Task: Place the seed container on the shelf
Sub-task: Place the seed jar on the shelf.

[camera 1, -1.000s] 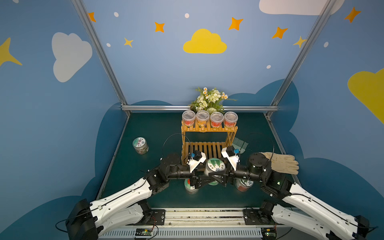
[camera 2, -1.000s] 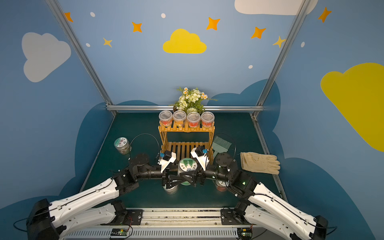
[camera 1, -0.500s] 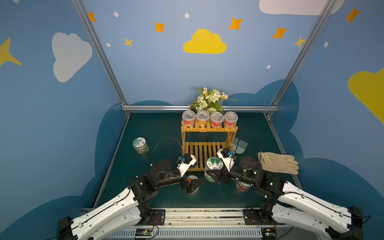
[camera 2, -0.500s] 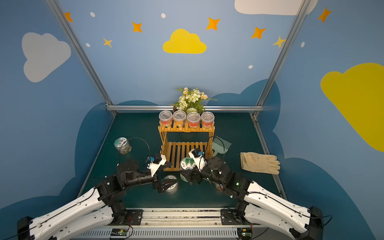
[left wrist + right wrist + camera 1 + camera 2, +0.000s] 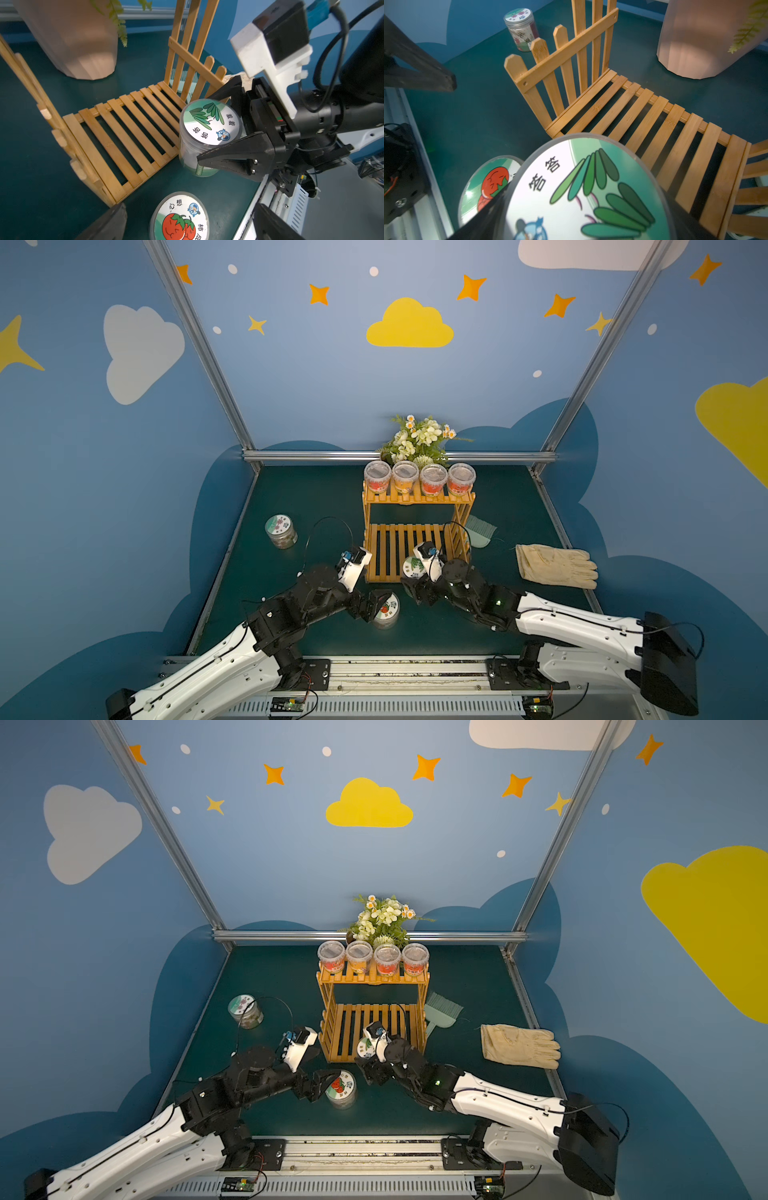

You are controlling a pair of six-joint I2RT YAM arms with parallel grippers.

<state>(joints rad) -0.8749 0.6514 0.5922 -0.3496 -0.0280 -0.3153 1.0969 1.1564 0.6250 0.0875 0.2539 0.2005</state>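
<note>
**Right gripper held the seed jar at the shelf**

The right gripper [image 5: 203, 129] was partly open, with its two fingers pressed on the sides of the seed container [image 5: 412, 567], the jar with green leaves on its lid. The jar was at the front edge of the bottom tier of the shelf [image 5: 392, 545], near the middle. The left gripper [image 5: 372, 603] was wide open and held nothing, just beside the tomato jar [image 5: 386, 610] on the table [image 5: 311, 497].

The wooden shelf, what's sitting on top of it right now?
Four clear lidded jars stand side by side on the top tier of the shelf, filling its width. Orange and red show through their sides; the contents cannot be told, and the jars cover the slats beneath.
</note>
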